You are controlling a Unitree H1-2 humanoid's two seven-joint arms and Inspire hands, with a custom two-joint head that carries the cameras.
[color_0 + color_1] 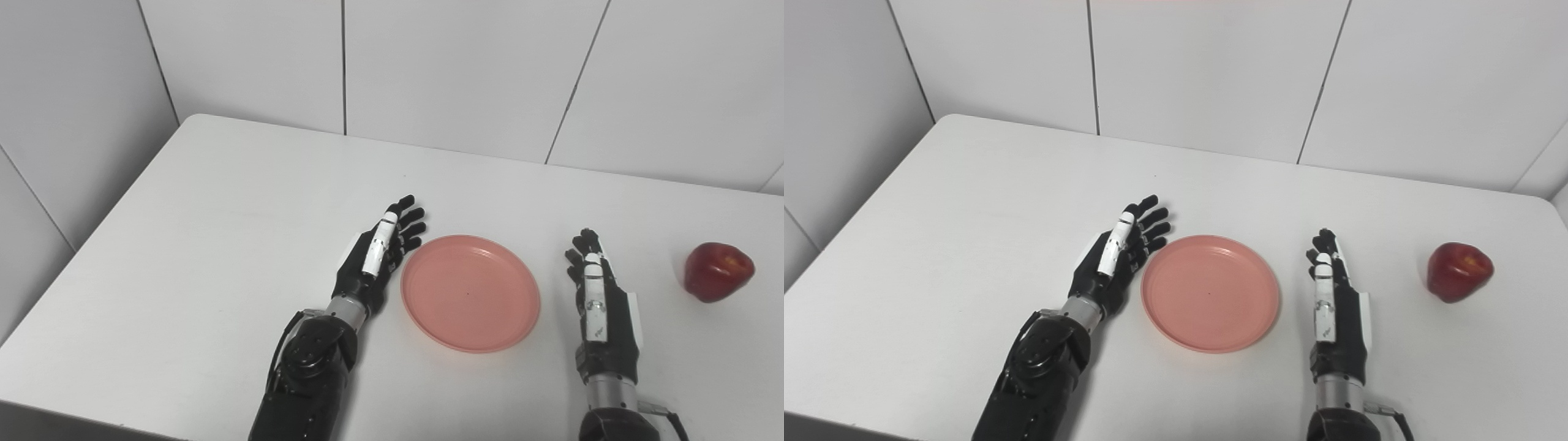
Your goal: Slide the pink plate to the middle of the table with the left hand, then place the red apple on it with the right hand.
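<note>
Round, shallow pink plastic plate (470,293): flat on the white rectangular table (214,245), about midway along its width, nearer the front edge than the back; nothing on it.
Glossy red apple (717,271): on the table near the right edge, well apart from the plate.
Black-and-white left hand (378,254): just beside the plate's left rim, fingers spread, holding nothing.
Black-and-white right hand (601,300): between plate and apple, fingers extended, holding nothing.

Both hands black w/ white plates: left hand (376,257) at frame center-left, right hand (599,300) lower right. Silver metal wrist cuffs, dark glossy forearms below. Thin black cable loops by each wrist, bottom edge.
</note>
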